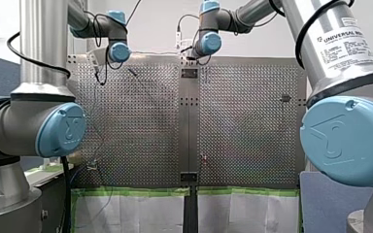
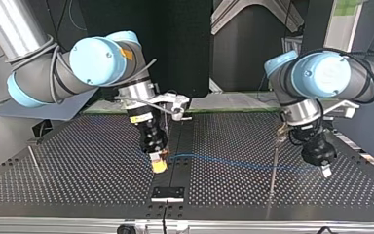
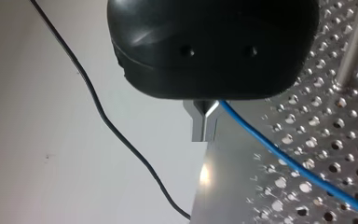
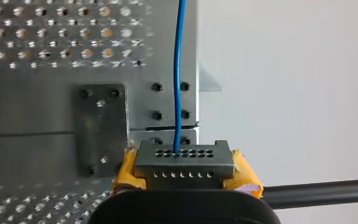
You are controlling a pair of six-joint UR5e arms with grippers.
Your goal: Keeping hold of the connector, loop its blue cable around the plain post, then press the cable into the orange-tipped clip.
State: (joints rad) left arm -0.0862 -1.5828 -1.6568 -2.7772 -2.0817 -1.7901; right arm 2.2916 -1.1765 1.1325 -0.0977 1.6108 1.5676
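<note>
So far we have only the hold: our right jaws clamp the connector (image 4: 184, 161) well apart from the plain post (image 2: 274, 165); our left jaws pinch the blue cable (image 4: 177, 70) just beside it; looping and clipping remain.

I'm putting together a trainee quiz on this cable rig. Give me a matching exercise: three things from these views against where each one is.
Things:
1. connector
2. blue cable
3. post

Places:
A. upright on the table, near my left gripper
B. stretched from my right gripper to my left gripper
C. clamped between yellow pads

Pairs: 1-C, 2-B, 3-A.
</note>
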